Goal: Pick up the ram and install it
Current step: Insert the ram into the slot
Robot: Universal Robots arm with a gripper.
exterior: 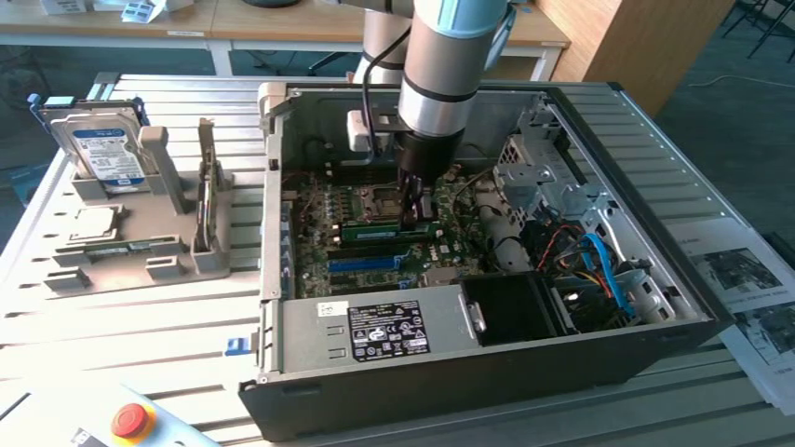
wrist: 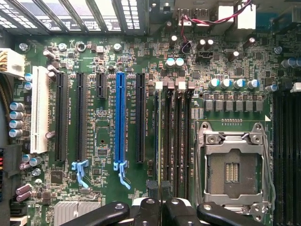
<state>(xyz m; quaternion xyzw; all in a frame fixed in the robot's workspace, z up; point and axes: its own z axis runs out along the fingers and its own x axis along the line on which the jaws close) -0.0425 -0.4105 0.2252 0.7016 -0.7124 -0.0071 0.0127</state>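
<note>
My gripper (exterior: 414, 214) reaches down into the open computer case (exterior: 621, 112) and is shut on the ram (exterior: 372, 230), a long green stick held level over the motherboard, just beside the processor socket (exterior: 379, 197). In the wrist view the ram (wrist: 158, 141) appears edge-on as a thin strip running away from the gripper (wrist: 160, 207), lined up with the black memory slots (wrist: 176, 141) next to the empty socket (wrist: 233, 174). Whether the stick sits in a slot or hovers just above it, I cannot tell.
A blue expansion slot (wrist: 120, 117) and several black ones lie beside the memory slots. In the case are the power supply (exterior: 385, 331) and blue cables (exterior: 609, 270). A grey fixture (exterior: 149, 265) outside holds a hard drive (exterior: 106, 154) and a square chip (exterior: 93, 223). A red stop button (exterior: 130, 419) sits near the front.
</note>
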